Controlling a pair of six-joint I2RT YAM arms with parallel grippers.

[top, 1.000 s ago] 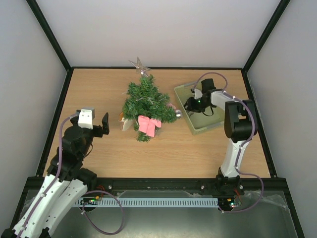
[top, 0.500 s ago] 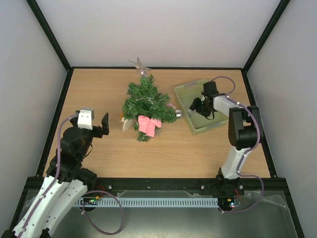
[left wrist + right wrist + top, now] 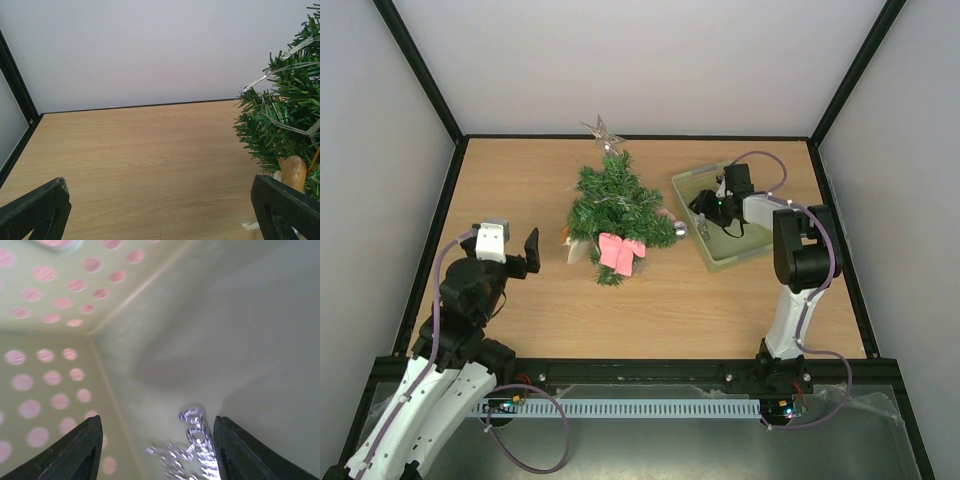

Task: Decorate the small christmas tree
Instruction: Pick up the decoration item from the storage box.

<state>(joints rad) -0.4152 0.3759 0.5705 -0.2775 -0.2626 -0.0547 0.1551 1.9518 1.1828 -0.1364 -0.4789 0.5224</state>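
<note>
Wooden table [image 3: 720, 300] | tree [image 3: 615, 205] central | right fingers [image 3: 75, 455] spread in basket [image 3: 735, 258] corner

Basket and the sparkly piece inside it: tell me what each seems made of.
Basket: looks like moulded plastic, pale green, matte, with rows of round holes in its walls. Sparkly piece: perhaps silver tinsel or metallic beads, going by its bright glints; too blurred to tell.
</note>
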